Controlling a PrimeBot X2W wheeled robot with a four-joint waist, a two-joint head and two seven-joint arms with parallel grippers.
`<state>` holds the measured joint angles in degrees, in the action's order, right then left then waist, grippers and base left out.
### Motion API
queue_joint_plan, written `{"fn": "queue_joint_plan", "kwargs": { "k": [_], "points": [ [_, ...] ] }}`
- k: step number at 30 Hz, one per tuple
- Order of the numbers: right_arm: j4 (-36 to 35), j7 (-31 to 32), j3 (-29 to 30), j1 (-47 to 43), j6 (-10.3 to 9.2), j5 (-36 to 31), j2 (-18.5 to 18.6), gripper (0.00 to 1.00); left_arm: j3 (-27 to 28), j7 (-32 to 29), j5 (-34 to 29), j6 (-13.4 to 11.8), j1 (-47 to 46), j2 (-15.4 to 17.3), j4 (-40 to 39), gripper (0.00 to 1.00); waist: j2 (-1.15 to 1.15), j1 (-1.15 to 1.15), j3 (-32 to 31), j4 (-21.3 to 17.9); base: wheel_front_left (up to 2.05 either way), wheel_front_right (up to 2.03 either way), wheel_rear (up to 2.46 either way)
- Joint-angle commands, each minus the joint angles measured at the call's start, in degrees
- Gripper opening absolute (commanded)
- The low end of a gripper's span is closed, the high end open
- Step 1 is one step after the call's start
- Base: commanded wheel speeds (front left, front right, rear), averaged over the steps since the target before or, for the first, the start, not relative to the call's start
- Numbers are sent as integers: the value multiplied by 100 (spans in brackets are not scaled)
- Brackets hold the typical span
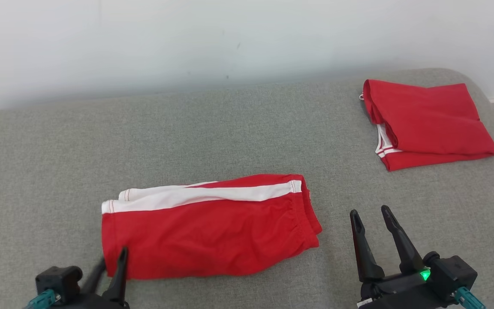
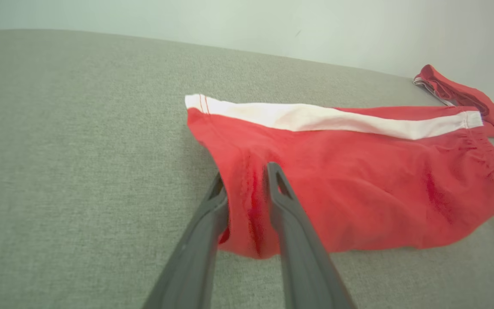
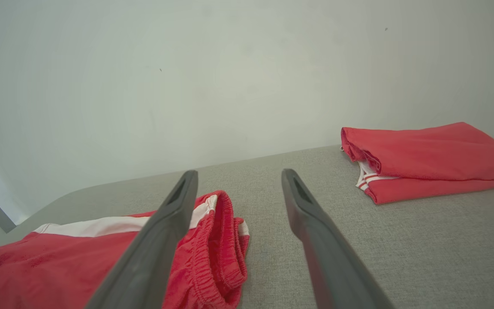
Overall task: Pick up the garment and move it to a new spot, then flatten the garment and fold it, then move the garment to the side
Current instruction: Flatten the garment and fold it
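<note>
Letting go of shorts [image 1: 212,231] at near corner: left gripper [image 1: 112,258]

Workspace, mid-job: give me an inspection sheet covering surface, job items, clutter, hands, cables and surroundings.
surface: grey fabric-covered table, flat, no spills seen.
job's things: red shorts with a white side stripe, lying flat near the front, waistband toward the right.
clutter: folded red garment at the far right corner, apart from the shorts.
hands: left hand opening at the shorts' near left corner; right hand open and empty, to the right of the waistband end, clear of the cloth.
cables: nothing seen.
surroundings: pale wall behind the table.
</note>
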<state>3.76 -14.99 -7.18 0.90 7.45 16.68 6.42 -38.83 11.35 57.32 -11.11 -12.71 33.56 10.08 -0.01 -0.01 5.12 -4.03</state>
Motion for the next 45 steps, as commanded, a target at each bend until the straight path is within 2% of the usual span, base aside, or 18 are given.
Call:
{"fn": "queue_joint_plan", "kwargs": {
  "k": [1,5,10,15,18,21,29,32,37,45],
  "points": [
    [14,3,0,-18,1,-49,-13,100,68,175,-204,-108,62,-24,40,100,1,1,-40,12,0,0,0],
    [-1,14,79,11,0,-70,-19,100,463,377,-696,-366,87,-174,-25,100,1,1,-110,46,0,0,0],
    [-27,36,215,-36,0,-95,-17,100,1520,378,-1783,-552,397,-513,-570,100,1,1,-187,139,0,0,0],
    [-48,72,343,-101,1,-139,-26,100,2438,380,-2770,-459,979,-797,-1002,100,1,1,-303,246,0,0,0],
    [-51,86,429,-160,1,-160,-67,100,2675,380,-3343,-500,1282,-745,-1101,100,1,1,-374,306,0,0,0],
    [-14,135,484,-261,1,-181,-114,100,2859,381,-3644,-563,1542,-796,-1216,100,1,1,-449,365,0,0,0],
    [156,382,581,-332,1,-271,-168,100,2930,381,-3779,-473,1853,-704,-1254,100,1,1,-541,514,0,0,0],
    [223,453,596,-284,1,-298,-201,100,3034,381,-3748,-411,1824,-820,-1397,100,1,1,-547,582,0,0,0],
    [377,530,645,-169,1,-321,-240,100,3348,381,-3734,-202,1894,-1235,-1482,100,1,1,-557,707,0,0,0],
    [798,841,566,118,1,-396,-233,100,3775,382,-4115,248,2086,-1753,-1276,100,1,1,-587,795,0,0,0]
  ]
}}
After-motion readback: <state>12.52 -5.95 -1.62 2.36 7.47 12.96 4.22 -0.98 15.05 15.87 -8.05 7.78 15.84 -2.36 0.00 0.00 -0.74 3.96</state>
